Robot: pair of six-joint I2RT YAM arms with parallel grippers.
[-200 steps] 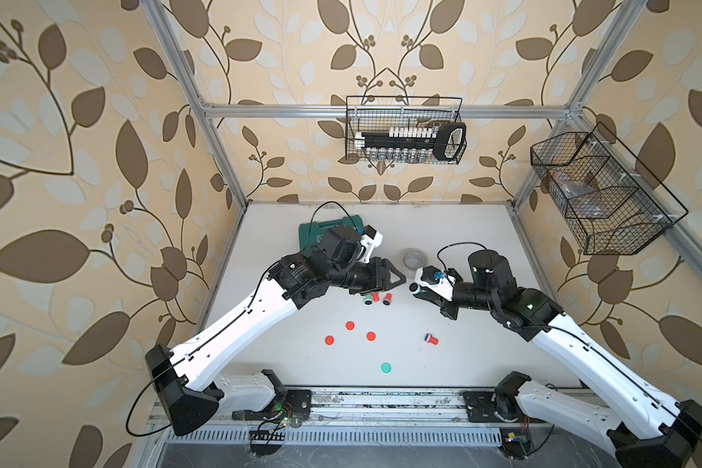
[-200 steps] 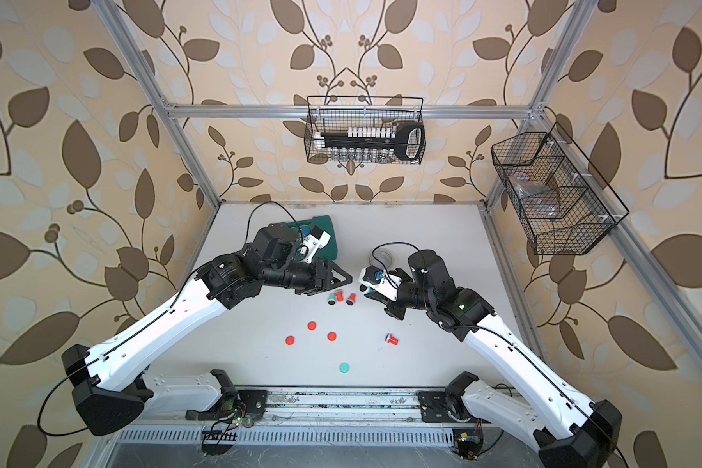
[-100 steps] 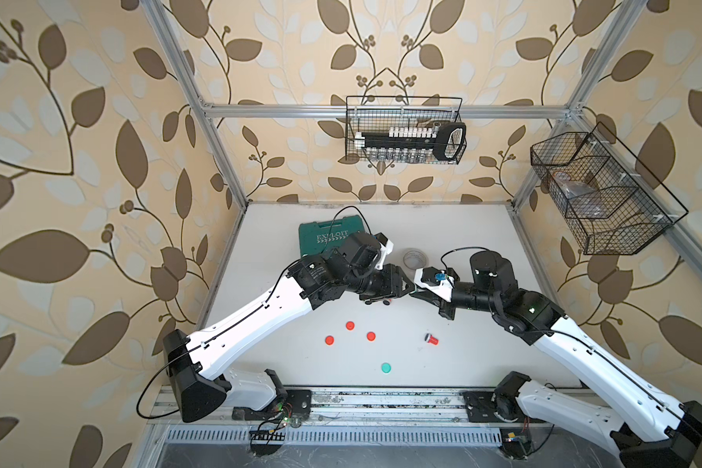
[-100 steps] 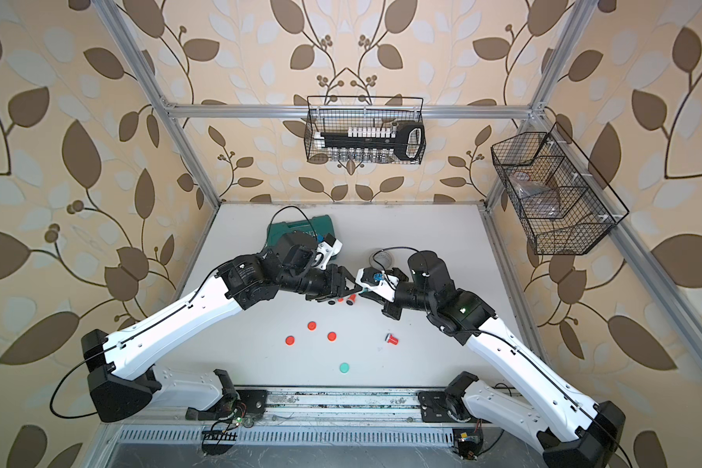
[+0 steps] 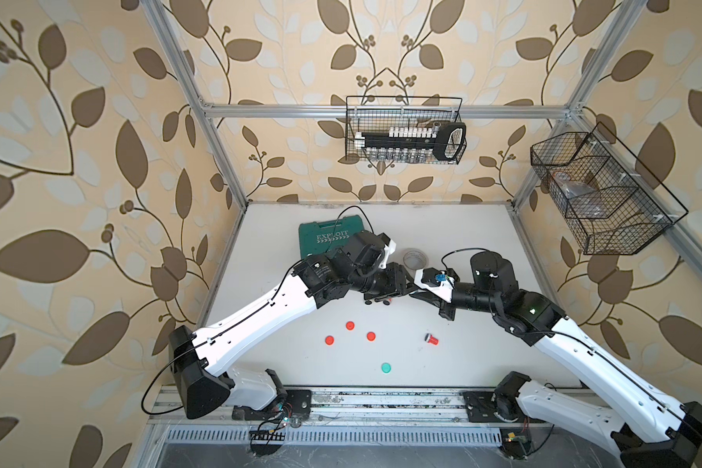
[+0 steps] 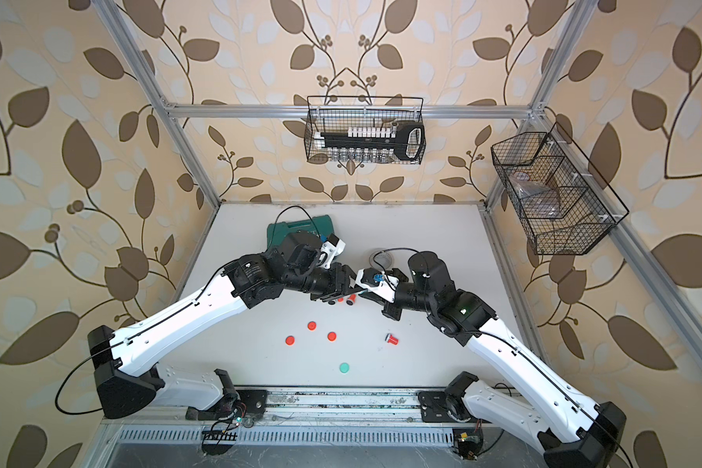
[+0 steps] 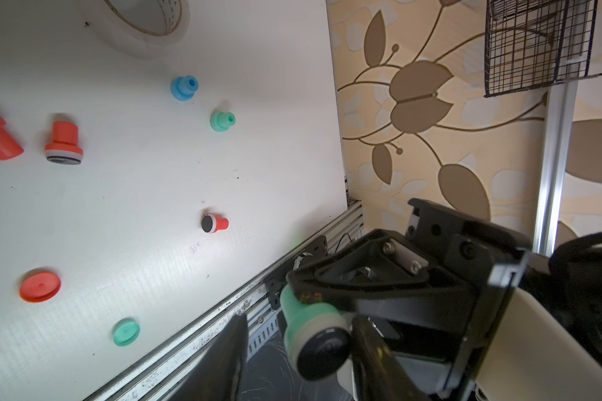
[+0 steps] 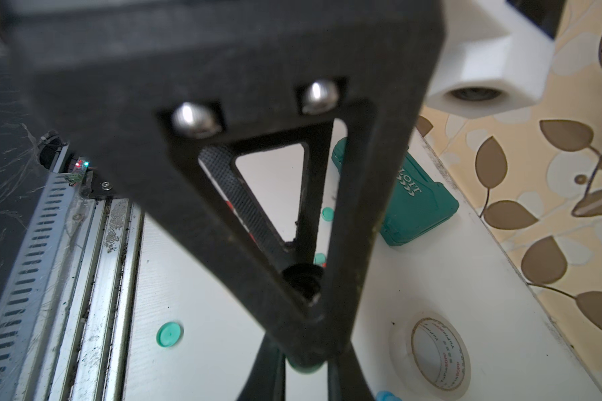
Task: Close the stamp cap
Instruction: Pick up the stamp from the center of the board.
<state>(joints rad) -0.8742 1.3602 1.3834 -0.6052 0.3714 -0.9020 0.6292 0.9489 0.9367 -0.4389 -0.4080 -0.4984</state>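
Observation:
My right gripper is shut on a green stamp, held in the air with its black face bare. My left gripper is open, and its fingers stand on either side of that stamp. The stamp sits close to one finger, with a gap to the other. In both top views the two grippers meet tip to tip above the table's middle: left gripper, right gripper. A green cap lies flat near the front edge. In the right wrist view the left gripper's finger hides most of the stamp.
Three red caps and a red stamp lie in front of the arms. Two more red stamps lie under the left arm. A blue stamp and a green one stand near a tape roll. A green case lies at the back.
The left arm has swung right, away from the green case, until its jaws straddle the green stamp in the right gripper. The right arm has hardly moved.

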